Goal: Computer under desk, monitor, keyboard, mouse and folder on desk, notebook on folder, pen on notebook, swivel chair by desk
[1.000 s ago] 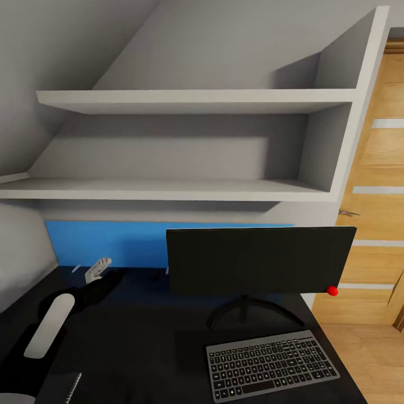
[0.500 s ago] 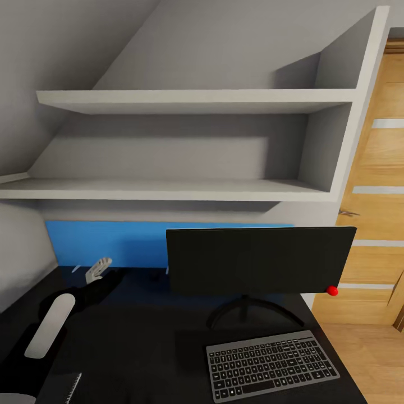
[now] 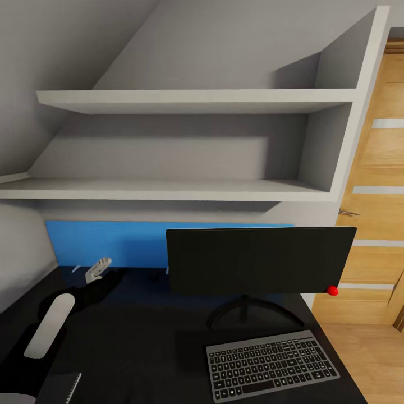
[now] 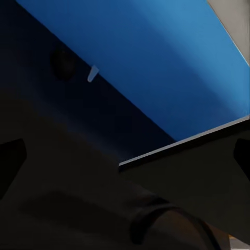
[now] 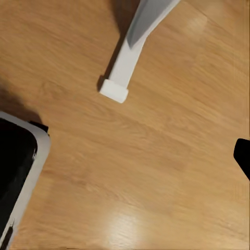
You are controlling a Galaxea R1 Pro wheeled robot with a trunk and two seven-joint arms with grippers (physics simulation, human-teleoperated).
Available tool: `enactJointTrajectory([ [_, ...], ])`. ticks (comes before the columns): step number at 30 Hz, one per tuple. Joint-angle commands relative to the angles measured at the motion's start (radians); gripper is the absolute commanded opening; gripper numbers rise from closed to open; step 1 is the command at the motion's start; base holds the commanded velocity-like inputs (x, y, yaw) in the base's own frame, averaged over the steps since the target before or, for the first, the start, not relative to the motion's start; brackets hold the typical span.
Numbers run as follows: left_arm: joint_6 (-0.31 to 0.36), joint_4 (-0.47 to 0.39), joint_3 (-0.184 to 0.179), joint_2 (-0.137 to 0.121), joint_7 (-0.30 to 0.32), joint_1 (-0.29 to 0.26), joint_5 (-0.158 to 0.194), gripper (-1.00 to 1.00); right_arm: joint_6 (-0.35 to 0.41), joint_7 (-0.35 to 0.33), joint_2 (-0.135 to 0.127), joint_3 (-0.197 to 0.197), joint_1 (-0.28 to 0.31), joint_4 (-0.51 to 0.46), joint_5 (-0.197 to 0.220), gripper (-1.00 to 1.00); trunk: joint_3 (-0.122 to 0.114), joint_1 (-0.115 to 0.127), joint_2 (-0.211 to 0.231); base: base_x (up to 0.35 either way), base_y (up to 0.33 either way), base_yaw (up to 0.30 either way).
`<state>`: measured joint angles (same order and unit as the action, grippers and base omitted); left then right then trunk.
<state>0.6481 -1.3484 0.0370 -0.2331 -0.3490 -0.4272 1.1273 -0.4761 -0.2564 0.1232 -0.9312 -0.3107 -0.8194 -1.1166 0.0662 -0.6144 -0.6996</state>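
The monitor [image 3: 261, 259] stands on the desk [image 3: 140, 336], its black screen facing me, in front of the blue back panel [image 3: 106, 242]. The keyboard [image 3: 272, 363] lies just in front of its stand. The notebook's spiral edge [image 3: 73, 388] shows at the near left. My left gripper [image 3: 99, 268] hovers low over the desk's back left, open and empty. In the left wrist view its fingertips [image 4: 10, 161] stand wide apart, facing the panel [image 4: 156, 67] and the monitor's edge [image 4: 182, 172]. A dark rounded lump [image 4: 62, 60], perhaps the mouse, lies by the panel. One right fingertip [image 5: 242, 156] hangs over the wood floor.
Two white wall shelves [image 3: 185, 101] hang above the desk, and a wooden door [image 3: 376, 213] stands at the right. The right wrist view has a white desk leg [image 5: 130, 52] on the floor and a black object with a pale rounded rim [image 5: 18, 172].
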Motion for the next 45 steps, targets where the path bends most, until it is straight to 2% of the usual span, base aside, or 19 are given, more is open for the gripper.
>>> enactJointTrajectory([
  [1,0.003,-0.001,0.001,0.0,-0.009,-0.001,0.011,1.0,-0.006,-0.033,0.009,-0.005,-0.004,-0.017,-0.012,1.0,0.002,0.0,-0.001,0.038,0.0,0.0],
  [4,0.002,-0.001,0.001,0.0,-0.009,-0.001,0.011,1.0,-0.007,-0.103,0.029,-0.006,-0.016,-0.049,-0.035,1.0,0.002,0.0,-0.001,0.083,0.0,0.0],
  [10,0.001,-0.005,0.002,-0.001,-0.008,-0.001,0.011,1.0,-0.009,-0.145,0.038,-0.006,-0.022,-0.067,-0.048,1.0,0.002,0.0,-0.001,0.191,0.0,0.0],
  [30,-0.008,-0.017,0.001,-0.002,-0.01,-0.001,0.01,1.0,-0.003,-0.156,0.033,-0.008,-0.022,-0.044,-0.052,1.0,0.002,0.0,-0.001,0.15,0.0,0.0],
  [45,-0.008,-0.016,0.001,-0.002,-0.01,-0.001,0.009,1.0,-0.002,-0.156,0.032,-0.01,-0.019,-0.043,-0.053,1.0,0.002,0.0,-0.001,0.026,0.0,0.0],
])
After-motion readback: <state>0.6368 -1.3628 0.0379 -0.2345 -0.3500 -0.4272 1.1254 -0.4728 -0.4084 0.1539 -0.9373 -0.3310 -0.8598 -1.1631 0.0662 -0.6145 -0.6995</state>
